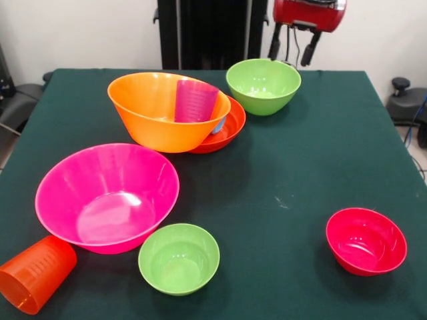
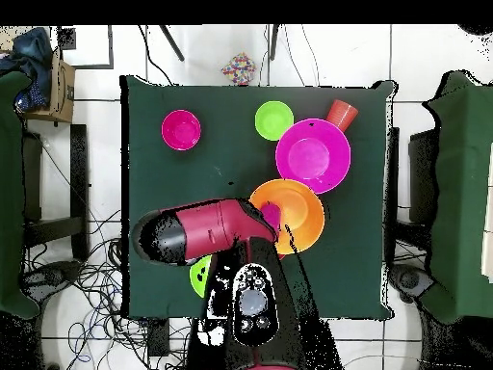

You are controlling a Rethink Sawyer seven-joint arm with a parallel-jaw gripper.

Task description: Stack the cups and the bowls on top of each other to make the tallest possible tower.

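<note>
table surface: a dark green cloth (image 1: pixel 320 153) is covering the table, matte and slightly speckled.
large pink bowl (image 1: pixel 107 197): glossy round plastic, deep, is sitting upright toward the near left of the front view; it is appearing at (image 2: pixel 312 155) in the overhead view.
large orange bowl (image 1: pixel 163 110): glossy, wide and flared, is leaning with one side resting on the shallow red-orange bowl (image 1: pixel 227 130), which is lying mostly hidden beneath and behind it.
purple cup (image 1: pixel 195 101): translucent ribbed tumbler, is standing tilted inside the large orange bowl.
blue cup (image 1: pixel 219 125): only a small sliver is showing between the orange bowl's rim and the red-orange bowl; its pose is hard to make out.
medium lime green bowl (image 1: pixel 263 85): smooth and glossy, is standing upright at the far side, just beside the red-orange bowl but apart from it.
small lime green bowl (image 1: pixel 179 258): is sitting upright at the near edge, just beside the large pink bowl.
small crimson bowl (image 1: pixel 365 240): is standing alone at the near right, well apart from the others.
orange cup (image 1: pixel 35 273): ribbed tapered tumbler, is lying on its side at the near left corner, close to the pink bowl.
gripper (image 1: pixel 292 48): two dark fingers are hanging below the red arm housing above the medium lime green bowl, touching nothing and holding nothing; how far they are spread i cannot tell.
</note>
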